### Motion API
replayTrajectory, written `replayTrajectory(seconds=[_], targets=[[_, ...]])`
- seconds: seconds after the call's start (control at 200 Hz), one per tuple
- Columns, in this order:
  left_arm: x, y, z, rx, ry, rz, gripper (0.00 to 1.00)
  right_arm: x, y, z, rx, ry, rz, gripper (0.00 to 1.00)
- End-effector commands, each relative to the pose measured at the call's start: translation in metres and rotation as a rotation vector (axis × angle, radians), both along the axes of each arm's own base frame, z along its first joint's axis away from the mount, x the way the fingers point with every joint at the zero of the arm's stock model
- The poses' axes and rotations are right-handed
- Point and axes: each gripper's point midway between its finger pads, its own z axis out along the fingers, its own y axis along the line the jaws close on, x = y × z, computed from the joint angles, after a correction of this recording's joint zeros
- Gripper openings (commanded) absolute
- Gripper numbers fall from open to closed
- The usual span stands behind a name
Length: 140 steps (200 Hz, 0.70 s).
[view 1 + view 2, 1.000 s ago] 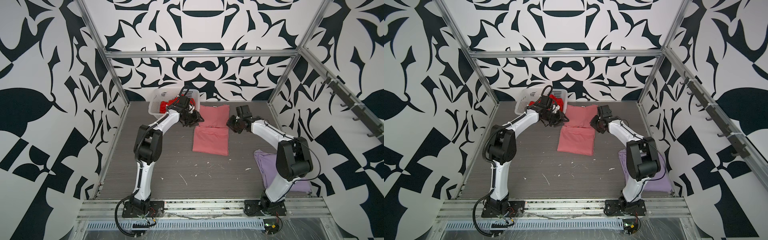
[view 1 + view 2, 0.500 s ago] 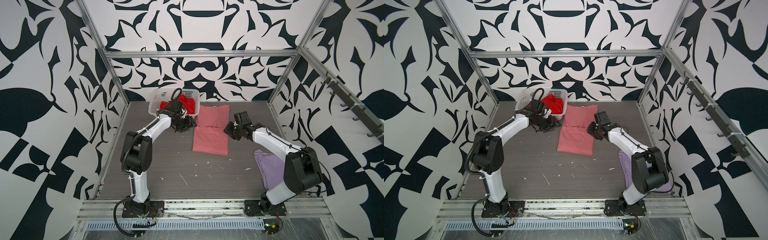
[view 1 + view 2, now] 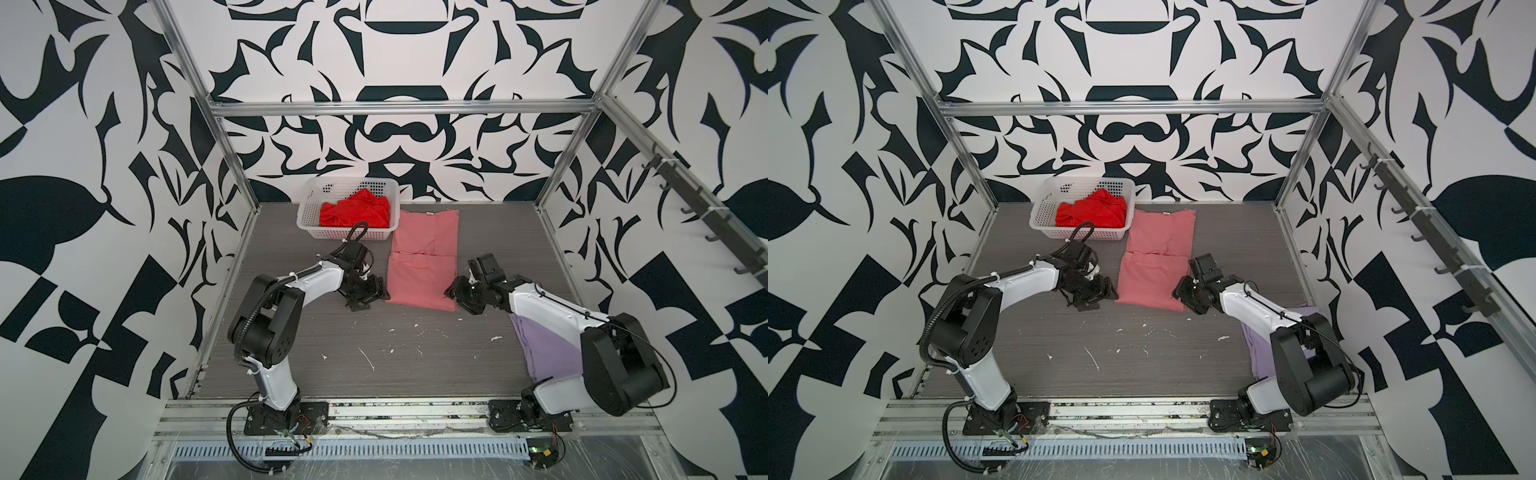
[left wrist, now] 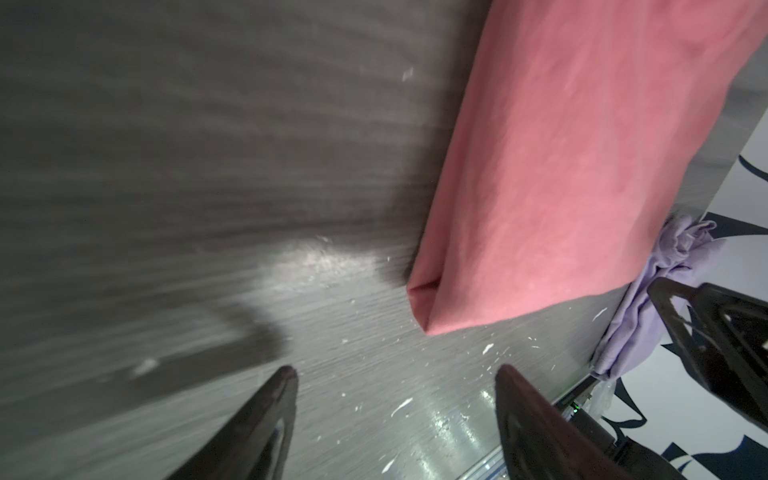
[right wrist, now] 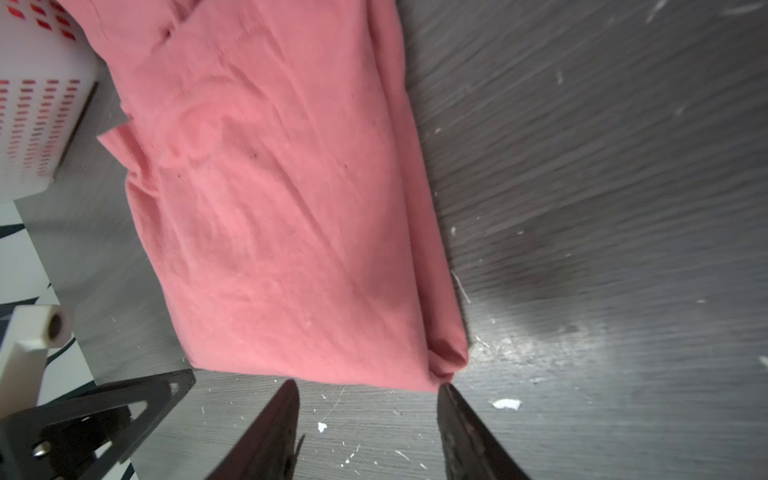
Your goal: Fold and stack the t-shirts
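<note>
Pink t-shirt (image 3: 422,266) part-folded between left gripper (image 4: 395,370) and right gripper (image 5: 368,386), both agape, empty. Lavender t-shirt (image 3: 544,345) seemingly folded; red t-shirt (image 3: 357,210) crumpled in basket (image 3: 307,216).

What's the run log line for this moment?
pink shirt: folded lengthwise, flat | left gripper: open, empty | right gripper: open, empty | red shirt: in basket

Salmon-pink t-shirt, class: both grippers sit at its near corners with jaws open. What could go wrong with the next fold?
1. The salmon-pink t-shirt shows stacked layers at each near corner. The left gripper or right gripper might pinch only the top layer, and the side folds could open.
2. Its far edge lies beside the white basket. A dragged fold might snag there or end up skewed.
</note>
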Motion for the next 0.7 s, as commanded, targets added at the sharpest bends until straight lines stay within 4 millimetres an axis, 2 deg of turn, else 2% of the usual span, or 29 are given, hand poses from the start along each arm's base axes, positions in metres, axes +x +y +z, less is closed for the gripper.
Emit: replayTrajectory(seconds=[0.0,0.12,0.215,0.32,0.455,0.535,0.64,0.695], targets=[[-0.003,-0.014,0.0,-0.031,-0.001,0.023,0.73,0.003,0.001,-0.004,-0.019,-0.017,-0.015,0.54],[-0.005,-0.015,-0.011,-0.018,-0.007,0.032,0.67,-0.003,-0.007,-0.022,-0.093,0.02,-0.005,0.51],[-0.003,-0.015,-0.019,-0.008,-0.013,0.03,0.61,-0.008,-0.001,-0.035,-0.09,0.033,0.024,0.49],[0.006,-0.017,-0.019,-0.008,-0.053,0.037,0.57,-0.015,0.001,-0.048,-0.108,0.05,0.044,0.48],[0.016,-0.02,-0.023,0.002,-0.074,0.041,0.55,-0.019,-0.003,-0.054,-0.187,0.057,0.057,0.45],[0.019,-0.021,-0.029,0.012,-0.073,0.048,0.5,-0.021,-0.007,-0.056,-0.219,0.064,0.056,0.43],[0.019,-0.02,-0.04,0.027,-0.053,0.071,0.36,-0.021,-0.009,-0.06,-0.232,0.069,0.063,0.38],[0.018,-0.022,-0.041,0.028,-0.054,0.077,0.28,-0.022,-0.008,-0.062,-0.239,0.076,0.071,0.31]])
